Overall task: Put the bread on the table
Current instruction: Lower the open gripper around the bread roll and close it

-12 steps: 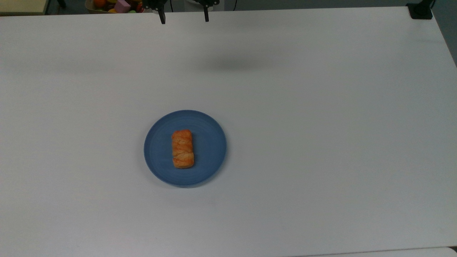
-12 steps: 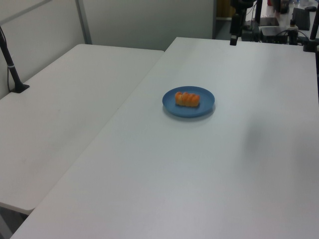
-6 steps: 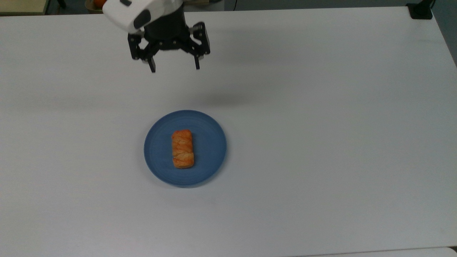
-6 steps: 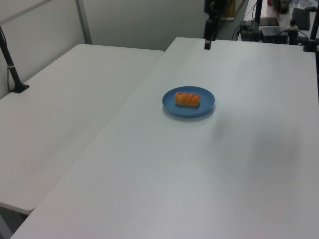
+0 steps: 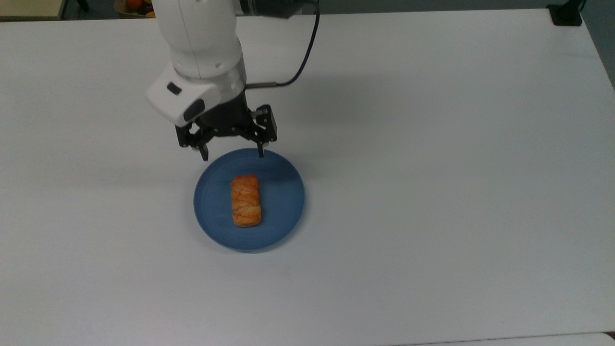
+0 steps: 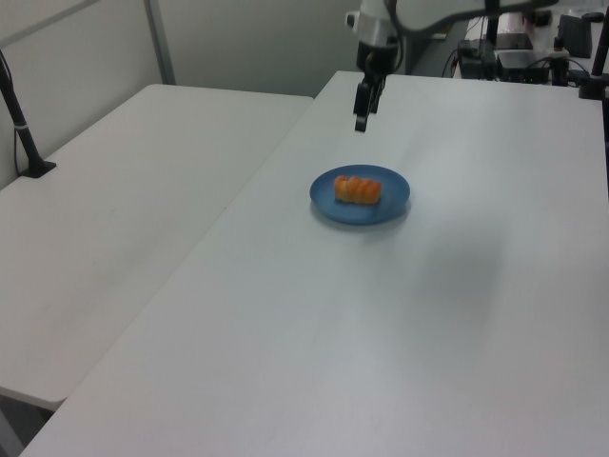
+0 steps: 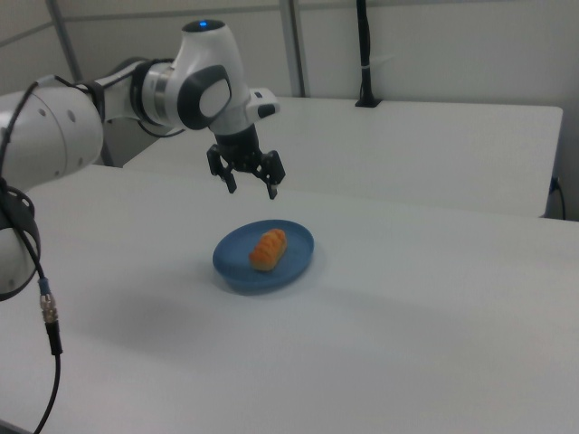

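Gripper (image 5: 232, 156) spread wide, empty, above the blue plate's (image 5: 283, 211) far rim. Bread (image 5: 246, 200) looks light, flaky (crushable); pinch gently across its short sides.

One bread (image 5: 246, 200), one blue plate (image 5: 278, 202), one pincer (image 5: 232, 154)

The bread (image 6: 358, 189) lies on a blue plate (image 6: 381, 208); the claw (image 6: 362, 122) hangs apart, seemingly above the table (image 6: 400, 324).

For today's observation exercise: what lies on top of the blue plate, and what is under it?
The bread lies on the blue plate. The plate rests on the white table; the tabletop directly beneath it is covered.
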Available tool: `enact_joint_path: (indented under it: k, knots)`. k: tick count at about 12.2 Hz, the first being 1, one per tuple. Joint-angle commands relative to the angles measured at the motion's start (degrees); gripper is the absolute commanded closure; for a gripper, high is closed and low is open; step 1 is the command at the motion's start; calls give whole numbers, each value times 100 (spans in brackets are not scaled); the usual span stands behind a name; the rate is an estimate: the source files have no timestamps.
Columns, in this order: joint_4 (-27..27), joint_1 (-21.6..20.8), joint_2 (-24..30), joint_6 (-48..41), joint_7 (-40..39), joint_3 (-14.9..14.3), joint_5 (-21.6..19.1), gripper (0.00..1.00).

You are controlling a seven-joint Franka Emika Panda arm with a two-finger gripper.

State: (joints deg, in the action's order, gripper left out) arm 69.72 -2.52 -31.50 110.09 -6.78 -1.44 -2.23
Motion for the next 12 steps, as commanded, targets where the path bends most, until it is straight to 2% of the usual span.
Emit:
enact_joint_path:
  k: [1,4,10,11,12]
  knots:
    - [-107,-55,-531,328,-122,-23,91,0]
    - [-46,-178,-936,714,-104,-14,442,0]
    - [156,-222,-1166,927,-113,-14,574,0]
    - [217,-231,-1166,918,-122,-14,636,13]
    - [226,-231,-1157,909,-122,-14,645,29]
